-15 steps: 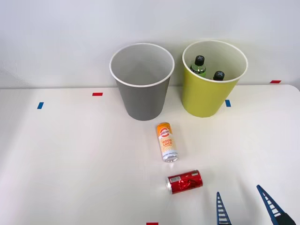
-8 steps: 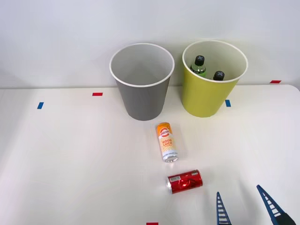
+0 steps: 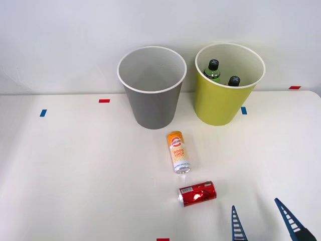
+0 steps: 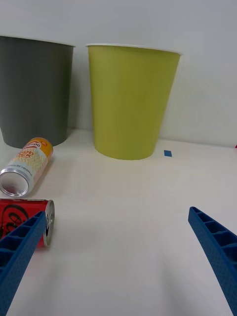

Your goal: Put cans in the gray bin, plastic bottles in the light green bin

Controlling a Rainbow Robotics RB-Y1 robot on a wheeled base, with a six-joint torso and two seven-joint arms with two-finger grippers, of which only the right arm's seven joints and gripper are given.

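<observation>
Both plastic bottles (image 3: 220,74) stand inside the light green bin (image 3: 223,108); gray bin (image 3: 153,108) holds nothing visible. Red can (image 3: 197,194) and orange-and-white can (image 3: 178,151) lie on the table (image 3: 75,165). Right gripper (image 3: 263,223) hangs near the red one, fingers spread wide, holding nothing.

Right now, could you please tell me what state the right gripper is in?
Right gripper: open, holding nothing, fingers spread apart over the table to the right of the red can.
</observation>
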